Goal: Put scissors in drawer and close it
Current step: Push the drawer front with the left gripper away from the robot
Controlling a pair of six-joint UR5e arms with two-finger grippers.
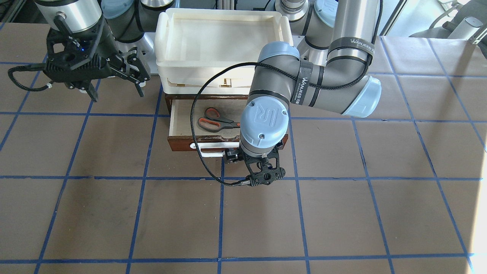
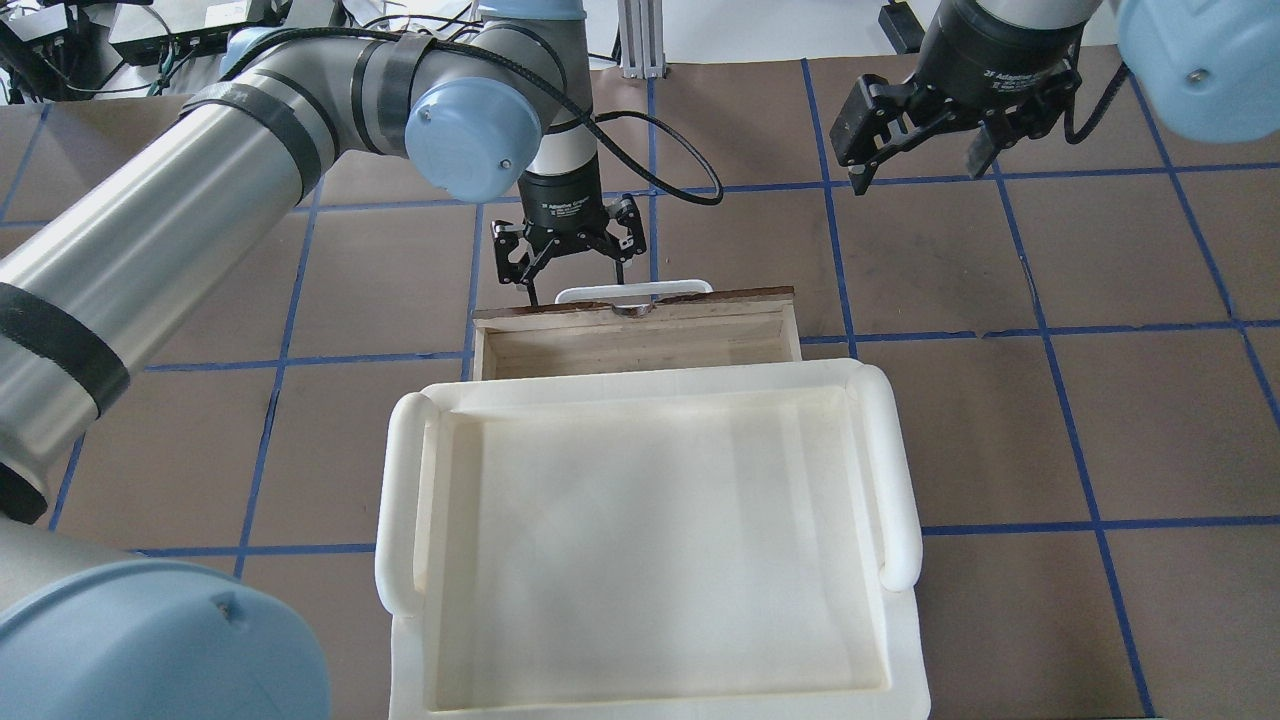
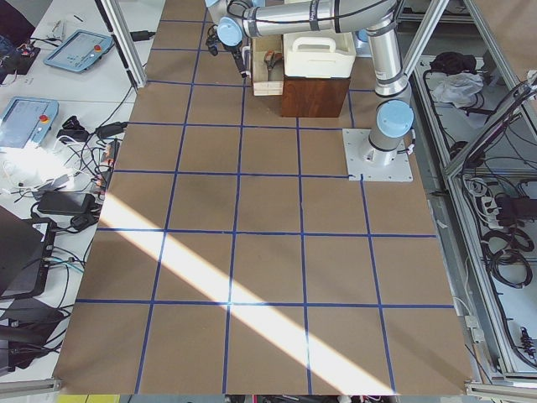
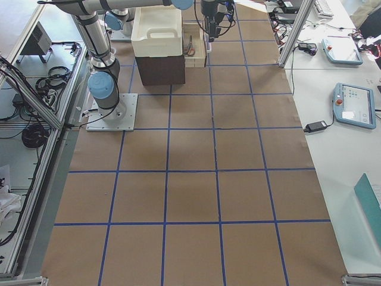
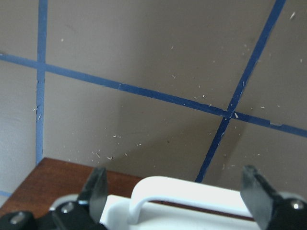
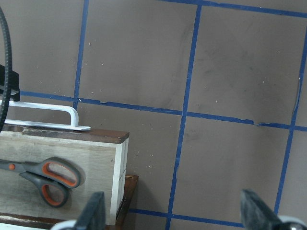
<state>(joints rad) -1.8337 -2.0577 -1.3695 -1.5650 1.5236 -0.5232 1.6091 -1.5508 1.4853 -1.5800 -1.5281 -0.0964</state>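
Note:
The scissors (image 1: pixel 215 121) lie flat inside the open drawer (image 1: pixel 182 142), handles toward my right side; they also show in the right wrist view (image 6: pixel 45 175). The drawer (image 2: pixel 640 308) is pulled out from under the tray. Its white bar handle (image 2: pixel 630 292) faces away from me. My left gripper (image 2: pixel 575 280) hangs open just outside the drawer front. In the left wrist view its fingers (image 5: pixel 98 187) stand wide apart with the handle (image 5: pixel 182 189) between them, gripping nothing. My right gripper (image 2: pixel 918 172) is open and empty, held high off to the drawer's right.
A cream-white plastic tray (image 2: pixel 400 500) sits on top of the drawer's cabinet, behind the open drawer. The brown table (image 1: pixel 114 213) with blue tape lines spreads around it. A black cable (image 1: pixel 196 125) from the left wrist loops over the drawer.

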